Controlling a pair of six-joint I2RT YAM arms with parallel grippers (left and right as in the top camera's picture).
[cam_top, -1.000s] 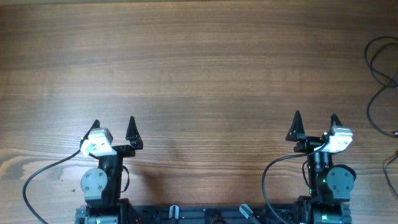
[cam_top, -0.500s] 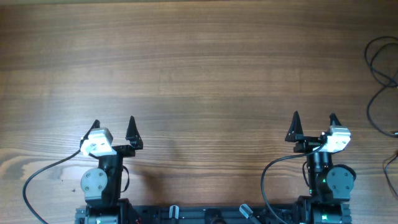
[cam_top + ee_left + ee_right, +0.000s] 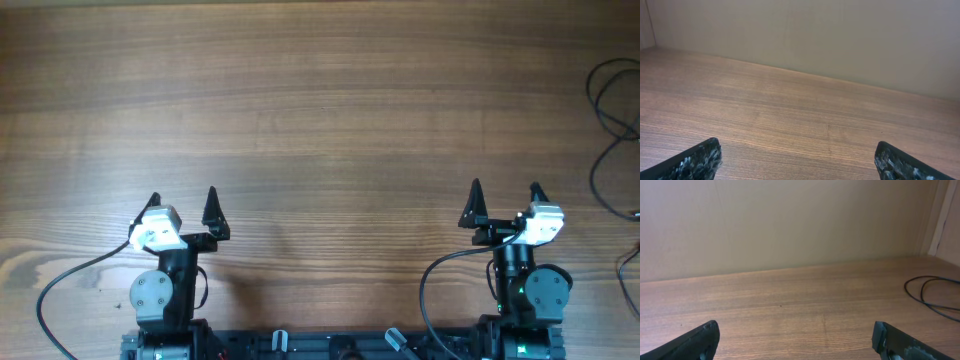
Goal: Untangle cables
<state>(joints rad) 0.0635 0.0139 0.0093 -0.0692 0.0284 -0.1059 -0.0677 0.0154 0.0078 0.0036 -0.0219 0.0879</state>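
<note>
The cables point(image 3: 612, 130) are thin black cords looping at the far right edge of the wooden table, partly cut off by the frame. A loop of them also shows at the right of the right wrist view point(image 3: 935, 295). My left gripper point(image 3: 183, 203) is open and empty near the front left, far from the cables. Its fingertips frame bare wood in the left wrist view point(image 3: 797, 157). My right gripper point(image 3: 505, 195) is open and empty near the front right, left of the cables. Its wrist view shows bare wood between the fingers point(image 3: 795, 337).
The wooden table point(image 3: 320, 120) spreads between and beyond the arms. A beige wall point(image 3: 815, 35) stands behind its far edge. The arm bases and their thick black supply cables point(image 3: 60, 290) sit along the front edge.
The right gripper has not moved. The left arm and the cables have not moved.
</note>
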